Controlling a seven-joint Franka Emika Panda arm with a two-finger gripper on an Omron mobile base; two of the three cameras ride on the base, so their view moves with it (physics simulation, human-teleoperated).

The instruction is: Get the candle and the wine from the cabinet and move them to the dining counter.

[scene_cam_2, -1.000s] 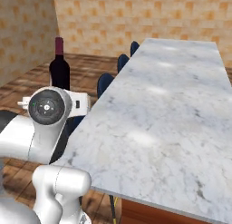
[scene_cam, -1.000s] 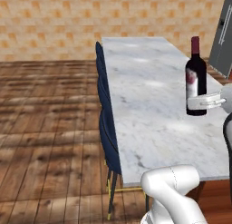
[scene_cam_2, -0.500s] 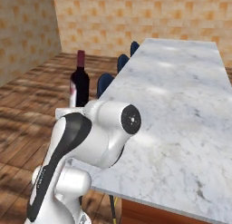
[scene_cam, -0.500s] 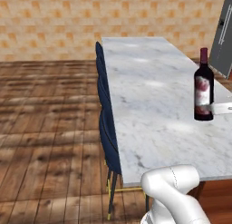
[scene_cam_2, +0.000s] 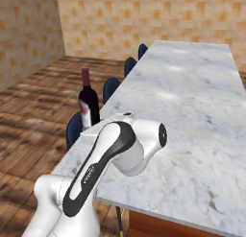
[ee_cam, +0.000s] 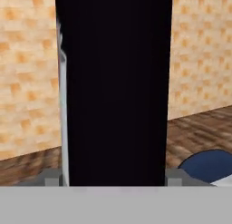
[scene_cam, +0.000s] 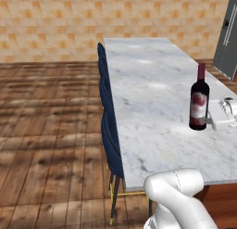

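**Wine at the counter, candle yet to come**

While you watch the hand (scene_cam: 214,120), note that its fingers sit either side of the wine (scene_cam: 199,99), closed on the bottle's lower body. From the hand camera, the dark glass (ee_cam: 115,87) sits between both tips. The bottle is held upright in the air at the dining counter's near end; its base does not touch the marble. Beyond the wine, the counter carries no candle, so judge the job roughly half done: carry the wine on, set it down on the counter, release, then fetch the candle.
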